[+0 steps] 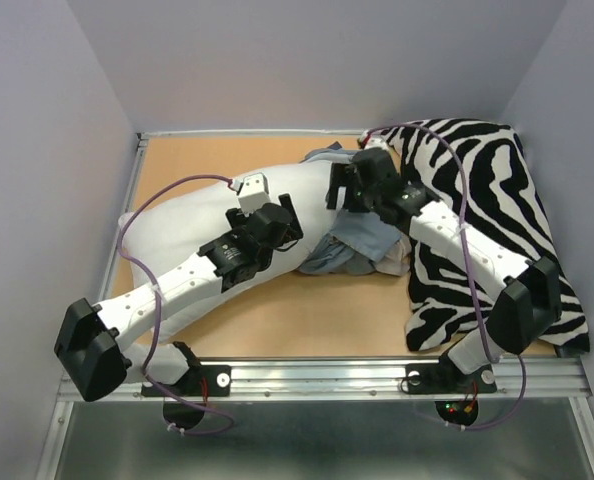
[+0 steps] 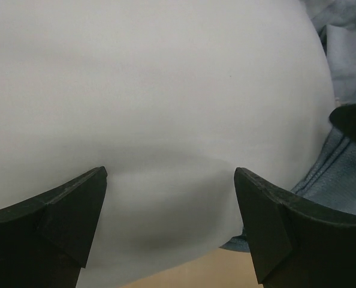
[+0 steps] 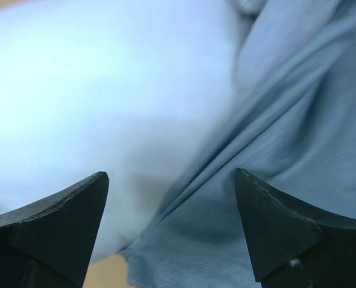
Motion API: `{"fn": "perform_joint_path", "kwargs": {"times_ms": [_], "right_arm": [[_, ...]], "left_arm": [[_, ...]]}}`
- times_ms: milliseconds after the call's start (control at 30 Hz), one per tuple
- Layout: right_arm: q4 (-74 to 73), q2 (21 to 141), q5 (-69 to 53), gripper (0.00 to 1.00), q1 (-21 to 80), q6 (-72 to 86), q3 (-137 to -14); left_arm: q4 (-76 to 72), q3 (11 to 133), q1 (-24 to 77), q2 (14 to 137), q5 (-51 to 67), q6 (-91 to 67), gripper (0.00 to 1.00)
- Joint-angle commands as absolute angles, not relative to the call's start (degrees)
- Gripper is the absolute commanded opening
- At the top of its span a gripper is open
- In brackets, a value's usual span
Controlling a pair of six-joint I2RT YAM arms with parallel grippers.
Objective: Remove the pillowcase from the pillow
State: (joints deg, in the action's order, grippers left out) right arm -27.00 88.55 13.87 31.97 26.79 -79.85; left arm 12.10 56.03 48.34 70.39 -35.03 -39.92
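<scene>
Pillow lies left-centre on table, plump, soft; left gripper over its bare side, fingers apart, empty; pillowcase bunched at pillow's right end, light, limp, prob. best pinched at a loose fold; right gripper over it, fingers apart, empty; zebra cushion far right.

Plump white pillow, mostly bare; slate blue-grey pillowcase crumpled at its right end.
</scene>
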Motion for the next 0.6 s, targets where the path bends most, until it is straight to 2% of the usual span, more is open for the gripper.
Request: {"fn": "perform_joint_path", "kwargs": {"times_ms": [0, 133, 233, 300, 333, 367, 400, 567], "right_arm": [[-22.60, 86.22, 20.47, 0.91, 37.87, 30.93, -72.08], [-21.53, 88.77, 23.10, 0.91, 41.65, 33.74, -69.44], [-21.36, 87.98, 25.04, 0.91, 43.24, 36.47, -65.32], [-20.83, 85.97, 26.01, 0.91, 43.24, 37.26, -61.20], [-20.74, 83.35, 26.19, 0.91, 43.24, 37.44, -60.04], [-20.83, 81.93, 26.28, 0.91, 43.24, 37.27, -58.64], [-20.83, 80.61, 26.71, 0.91, 43.24, 37.18, -56.62], [-20.83, 76.21, 26.03, 0.91, 43.24, 38.40, -51.69]], "left_arm": [[8.27, 54.06, 48.69, 74.52, -35.77, -39.82, 0.99], [4.66, 51.77, 48.52, 77.08, -35.24, -40.51, 0.99], [1.85, 48.71, 46.16, 76.12, -33.15, -40.43, 0.95], [0.35, 46.94, 44.83, 75.06, -31.82, -40.08, 0.71], [-1.48, 46.50, 43.08, 74.97, -30.25, -39.47, 0.32], [-1.41, 46.41, 42.54, 75.32, -29.71, -39.55, 0.05], [-1.06, 46.67, 41.76, 75.50, -28.84, -39.64, 0.00], [-1.49, 47.72, 40.52, 74.89, -28.47, -38.94, 0.00]]}}
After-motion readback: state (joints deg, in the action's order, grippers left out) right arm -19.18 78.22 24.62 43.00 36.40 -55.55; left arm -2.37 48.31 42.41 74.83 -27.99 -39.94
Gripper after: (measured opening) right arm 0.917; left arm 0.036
